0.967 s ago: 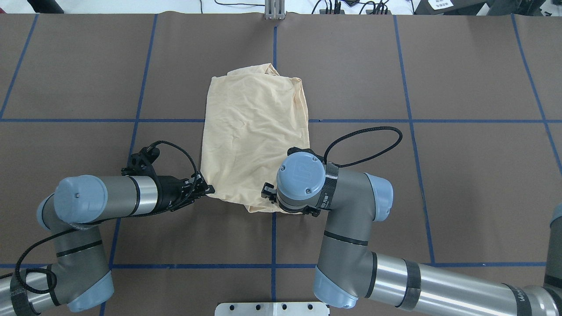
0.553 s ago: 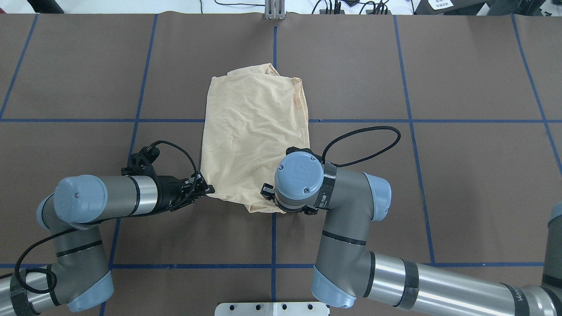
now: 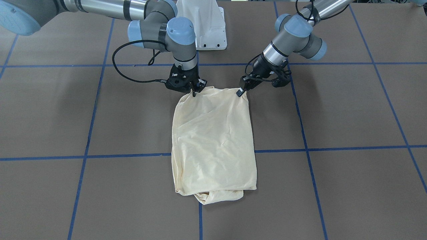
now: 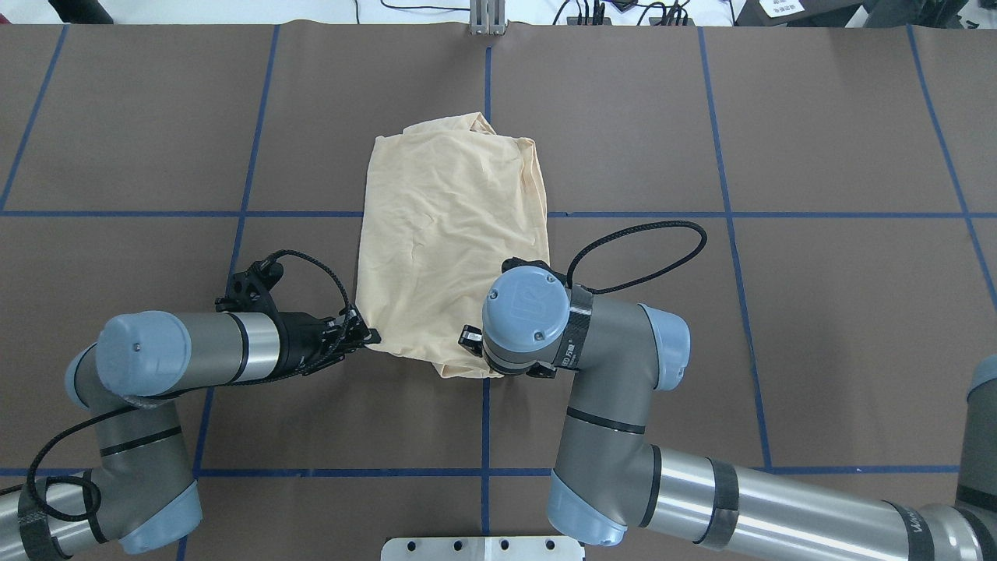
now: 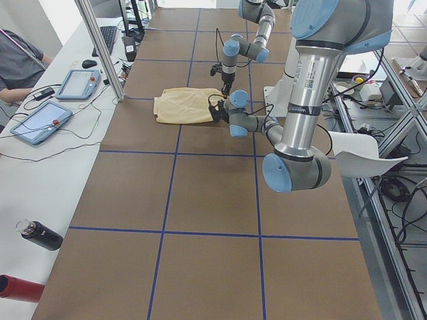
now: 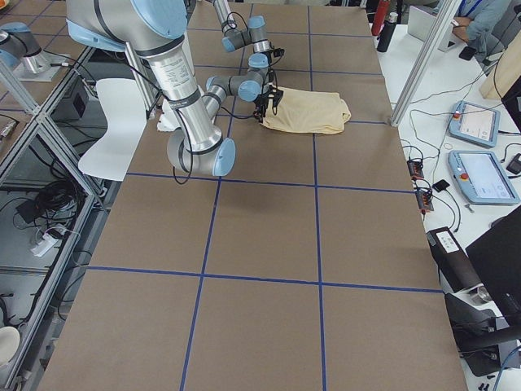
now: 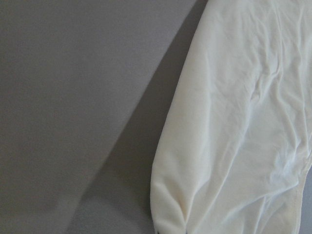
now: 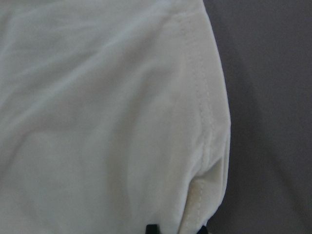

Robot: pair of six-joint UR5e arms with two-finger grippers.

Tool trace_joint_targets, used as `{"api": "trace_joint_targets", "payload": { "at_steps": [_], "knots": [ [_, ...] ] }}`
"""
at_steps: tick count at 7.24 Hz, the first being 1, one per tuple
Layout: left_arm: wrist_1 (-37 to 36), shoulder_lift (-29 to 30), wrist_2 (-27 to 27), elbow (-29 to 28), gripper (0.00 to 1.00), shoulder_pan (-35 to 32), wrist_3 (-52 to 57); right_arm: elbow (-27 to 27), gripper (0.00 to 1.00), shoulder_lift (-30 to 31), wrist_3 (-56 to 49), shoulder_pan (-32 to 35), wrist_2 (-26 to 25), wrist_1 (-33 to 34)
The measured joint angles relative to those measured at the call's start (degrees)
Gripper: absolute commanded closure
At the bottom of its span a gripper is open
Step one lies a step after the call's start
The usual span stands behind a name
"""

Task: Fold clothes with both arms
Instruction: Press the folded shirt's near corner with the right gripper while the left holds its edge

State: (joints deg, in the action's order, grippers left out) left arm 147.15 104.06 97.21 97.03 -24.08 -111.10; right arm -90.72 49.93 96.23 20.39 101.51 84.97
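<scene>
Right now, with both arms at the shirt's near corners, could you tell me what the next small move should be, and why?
Probably raise both corners slightly together. The left fingers pinch one near corner of the shirt, the right fingers sit at the other, grip unclear. A small lift would confirm both holds before folding forward.

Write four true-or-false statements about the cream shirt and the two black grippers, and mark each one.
1. The cream folded shirt lies across a blue tape line. True.
2. The left gripper hovers above the shirt's middle. False: it is at a robot-side corner.
3. The right gripper is at the other robot-side corner. True.
4. A navy print shows on the shirt's top. False: only plain cream fabric shows.
</scene>
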Motion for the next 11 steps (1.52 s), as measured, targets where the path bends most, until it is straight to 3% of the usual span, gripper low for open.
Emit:
{"api": "trace_joint_targets", "payload": {
  "at_steps": [1, 3, 7, 10, 11],
  "knots": [
    [0.02, 0.00, 0.00, 0.00, 1.00, -0.01, 0.00, 0.01, 0.36, -0.05, -0.10, 0.00, 0.00, -0.02],
    [-0.02, 0.00, 0.00, 0.00, 1.00, -0.08, 0.00, 0.10, 0.28, -0.11, 0.12, -0.03, 0.00, -0.01],
    [0.01, -0.02, 0.00, 0.10, 1.00, -0.13, 0.00, 0.97, 0.34, -0.77, 0.36, 0.00, -0.04, -0.07],
    [-0.02, -0.01, 0.00, 0.09, 1.00, -0.07, 0.00, 1.38, 0.77, -0.90, 0.29, 0.00, -0.02, -0.13],
    [-0.02, 0.00, 0.00, 0.10, 1.00, -0.03, 0.00, 1.37, 0.86, -0.94, 0.25, 0.00, 0.01, -0.14]
  ]
}}
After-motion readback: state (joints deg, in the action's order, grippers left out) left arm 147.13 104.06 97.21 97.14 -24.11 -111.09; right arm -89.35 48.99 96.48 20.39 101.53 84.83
